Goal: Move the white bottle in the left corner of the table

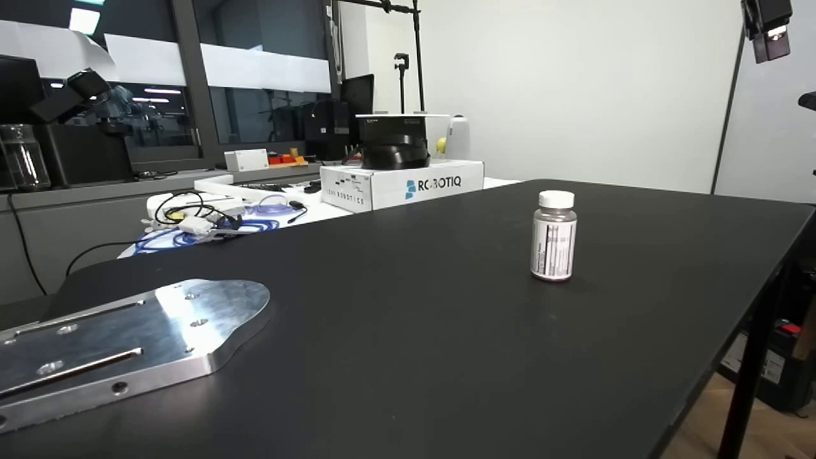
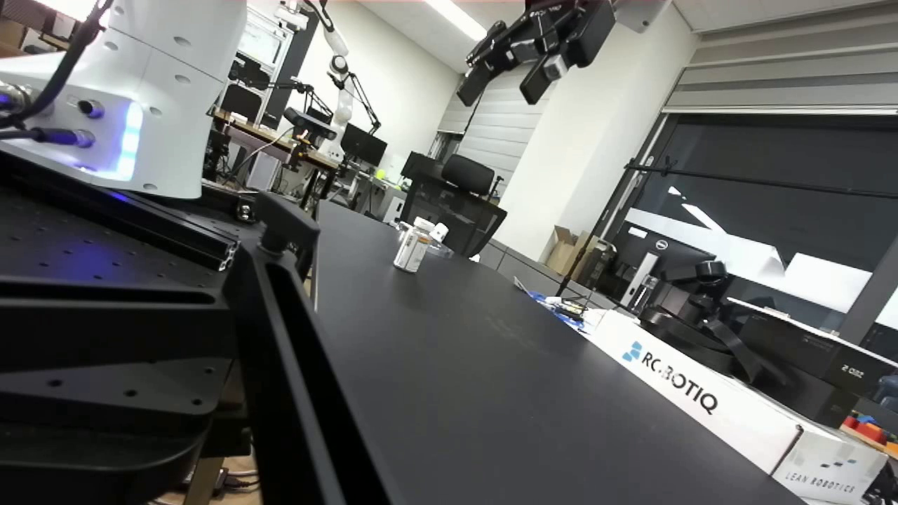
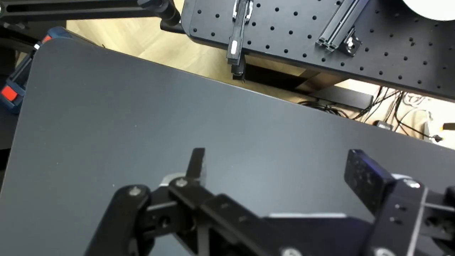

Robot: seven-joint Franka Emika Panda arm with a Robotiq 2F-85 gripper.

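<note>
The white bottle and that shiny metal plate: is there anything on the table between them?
Only the bare black table shows between the white bottle and the metal plate, in an exterior view.

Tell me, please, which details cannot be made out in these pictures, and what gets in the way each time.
Print on the label of the white bottle: too small and blurred to read in both exterior views.
Metal plate: its end is cut off by the left edge in an exterior view.
Table: the open jaws cover part of its top in the wrist view.
White rounded shape: the wrist view's top and right edges leave too little to name it.
</note>
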